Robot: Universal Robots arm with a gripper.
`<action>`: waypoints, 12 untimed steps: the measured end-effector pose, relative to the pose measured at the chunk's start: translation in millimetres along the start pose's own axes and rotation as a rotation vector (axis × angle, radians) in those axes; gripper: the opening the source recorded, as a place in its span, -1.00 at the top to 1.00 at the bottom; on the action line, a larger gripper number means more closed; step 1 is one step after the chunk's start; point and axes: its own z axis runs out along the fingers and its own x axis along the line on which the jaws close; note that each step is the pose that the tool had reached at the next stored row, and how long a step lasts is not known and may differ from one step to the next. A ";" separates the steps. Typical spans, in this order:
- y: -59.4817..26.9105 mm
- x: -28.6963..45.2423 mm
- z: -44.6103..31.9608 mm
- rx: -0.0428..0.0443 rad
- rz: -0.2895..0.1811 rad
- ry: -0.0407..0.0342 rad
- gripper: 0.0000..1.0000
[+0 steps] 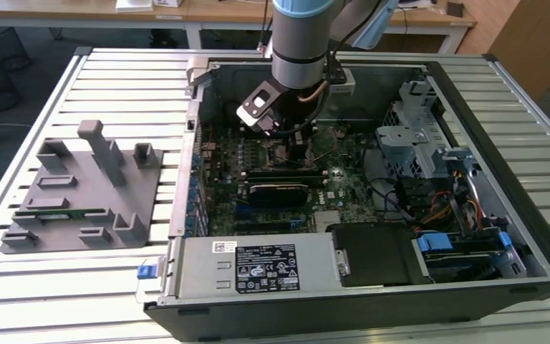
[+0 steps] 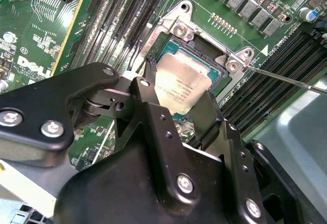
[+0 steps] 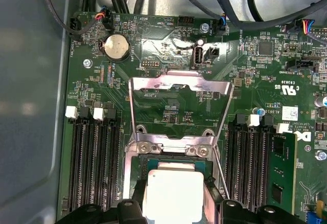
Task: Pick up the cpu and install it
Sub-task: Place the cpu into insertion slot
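1. Black fingers point(image 2: 212, 119) of the gripper point(image 2: 179, 98) press in on two opposite edges of the cpu point(image 2: 179, 83) and appear to clasp it, spread no wider than the chip itself
2. The cpu, silver top up, sits between them directly over the socket point(image 2: 204, 45); whether it already rests in the recess or hangs just above cannot be told, and in the second wrist view it looks slightly tilted
3. The step in hand reads as seating the chip: it probably goes best held level and square to the socket frame, eased straight down with no sideways slide and no pressing, since the contacts beneath would likely bend easily
4. Just beyond, the load plate point(image 3: 153, 82) stands swung open and the thin lever point(image 2: 286, 79) lies off to one side, both apart from the fingers, which should stay off them
5. Memory slots point(image 3: 92, 168) flank the socket on the green motherboard point(image 3: 168, 45)
6. Farthest out, the open computer case point(image 1: 504, 107) lies on the slatted bench point(image 1: 65, 287), with a grey fixture point(image 1: 84, 193) at the exterior view's left
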 end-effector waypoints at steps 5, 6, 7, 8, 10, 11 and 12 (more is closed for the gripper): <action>0.1 0.1 0.1 -0.0002 0.000 0.0003 -0.07; 0.1 0.1 0.1 -0.0001 0.000 0.0002 -0.20; 0.1 0.0 0.1 -0.0001 0.000 0.0001 -0.20; 0.1 0.0 0.0 0.0000 0.000 -0.0001 -0.20; 0.1 0.5 -0.1 0.0002 0.000 -0.0003 -0.20; 0.1 1.1 0.0 0.0001 0.000 -0.0002 -0.20; 0.1 1.6 0.0 0.0000 0.000 0.0000 -0.20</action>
